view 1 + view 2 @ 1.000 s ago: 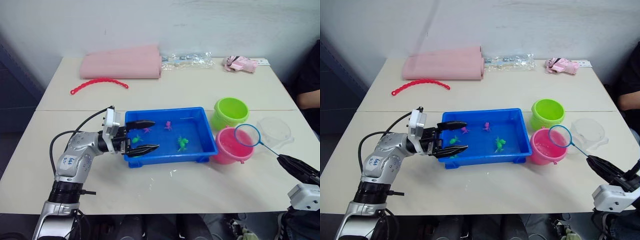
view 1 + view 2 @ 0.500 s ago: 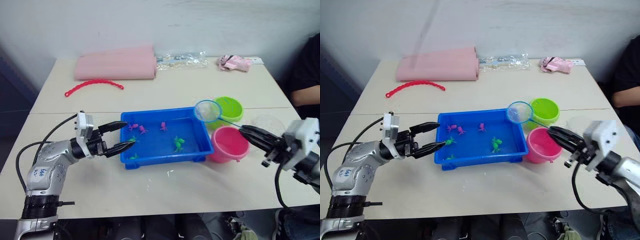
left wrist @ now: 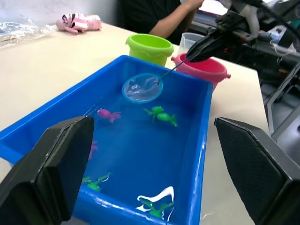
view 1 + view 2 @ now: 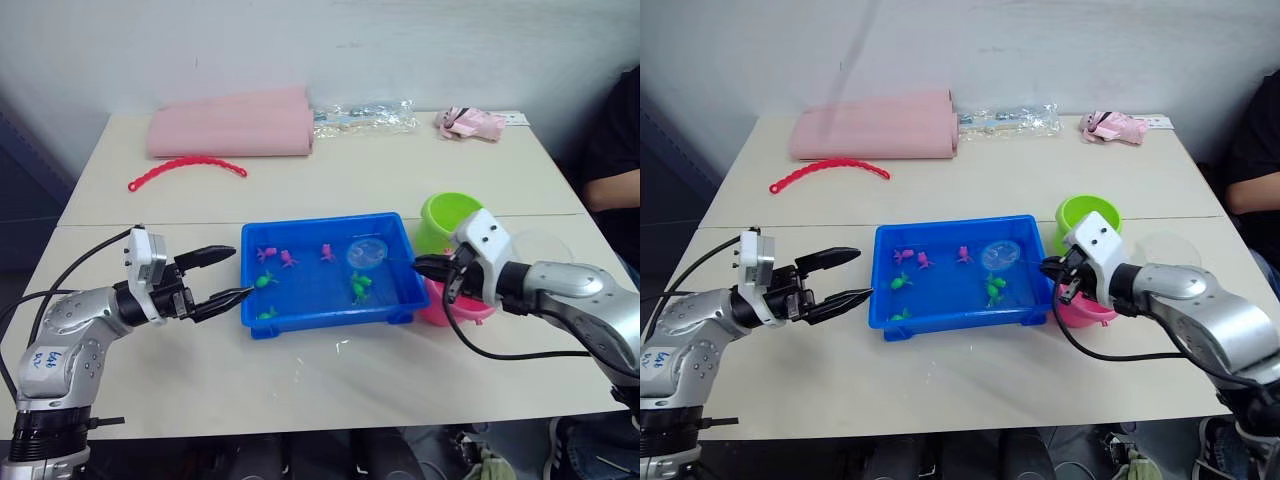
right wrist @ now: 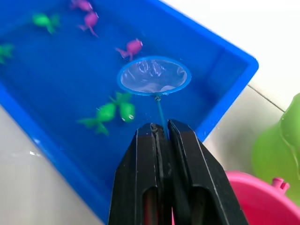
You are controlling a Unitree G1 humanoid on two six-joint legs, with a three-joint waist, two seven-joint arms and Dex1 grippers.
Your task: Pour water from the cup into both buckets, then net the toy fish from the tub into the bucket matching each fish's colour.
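Net over the tub, right gripper pinching the handle

The right gripper (image 5: pixel 161 136) has its two fingers clenched on the thin stick of the net (image 5: pixel 153 75), and the hoop hangs inside the blue tub (image 4: pixel 395 300), over the water near the far right corner; a green fish (image 4: pixel 362 287) lies just beside the hoop, a pink fish (image 4: pixel 327 251) a little further left, more pink and green ones toward the tub's left end; the left gripper (image 4: pixel 218 276) sits just off the tub's left rim, fingers spread apart and grasping nothing; the green bucket (image 4: pixel 445 217) and pink bucket (image 4: pixel 470 308) stand together just right of the tub, the pink one partly behind the right wrist; the clear cup (image 4: pixel 545 248) stands right of the buckets.
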